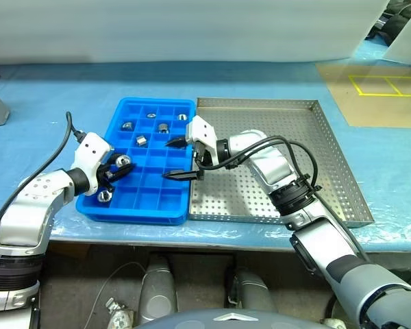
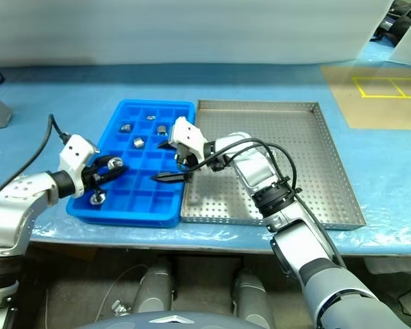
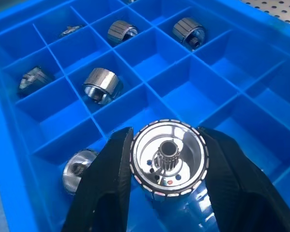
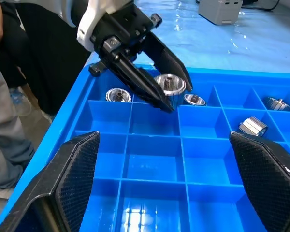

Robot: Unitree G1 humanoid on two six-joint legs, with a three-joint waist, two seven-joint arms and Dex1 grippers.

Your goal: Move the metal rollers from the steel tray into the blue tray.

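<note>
Your left gripper [image 3: 166,166] pinching a roller [image 3: 168,163] over the blue tray [image 1: 133,205], right gripper [image 1: 180,159] spread wide beside it

both arms are built of rounded silver-grey shells with black ribbed rings at the joints, and a black cable loops loose along each one to a white, boxy wrist block. the left gripper [image 4: 176,94] and the right gripper [image 1: 181,159] each carry two black fingers that taper to a point, and the right one's fingers [image 4: 75,179] show a fine cross-hatched texture on their broad faces. small dark screws and knobs sit at the base of the left fingers.
</note>
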